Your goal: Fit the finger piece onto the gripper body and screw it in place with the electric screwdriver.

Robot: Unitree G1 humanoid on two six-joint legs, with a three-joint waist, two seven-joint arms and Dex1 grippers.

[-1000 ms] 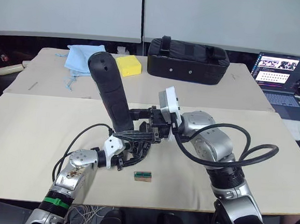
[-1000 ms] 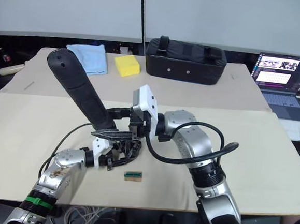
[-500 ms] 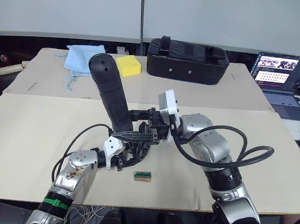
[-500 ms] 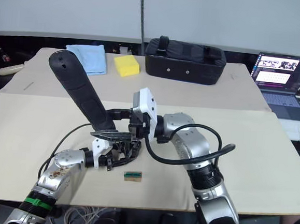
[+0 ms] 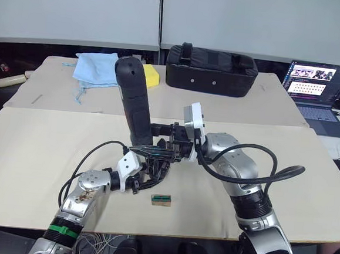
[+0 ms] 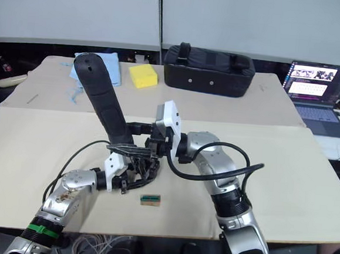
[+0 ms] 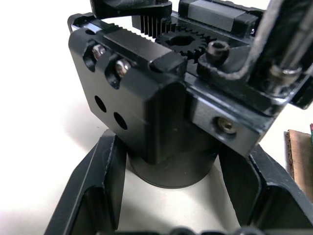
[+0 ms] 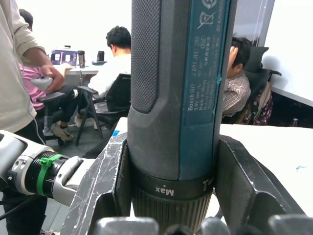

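Observation:
The electric screwdriver (image 5: 133, 103), a thick dark cylinder, stands nearly upright at mid-table with its rounded end up. My right gripper (image 5: 152, 140) is shut on its lower part; in the right wrist view both fingers (image 8: 105, 186) press against the barrel (image 8: 173, 98). Just below it sits the gripper body (image 5: 155, 168), a black block with a toothed rack and gear (image 7: 146, 93). My left gripper (image 5: 144, 175) is shut on its round base, with fingers (image 7: 95, 196) on either side. I cannot pick the finger piece out of the dark cluster.
A tiny brown-and-green box (image 5: 161, 200) lies just in front of the grippers. At the back are a black padded bag (image 5: 213, 61), a yellow sponge (image 5: 152, 74) and a blue cloth (image 5: 95, 67). A laptop (image 5: 314, 85) stands at far right. People sit behind in the right wrist view.
The screwdriver has swung more upright, its rounded top moving to the right. The left gripper and the gripper body have stayed in place.

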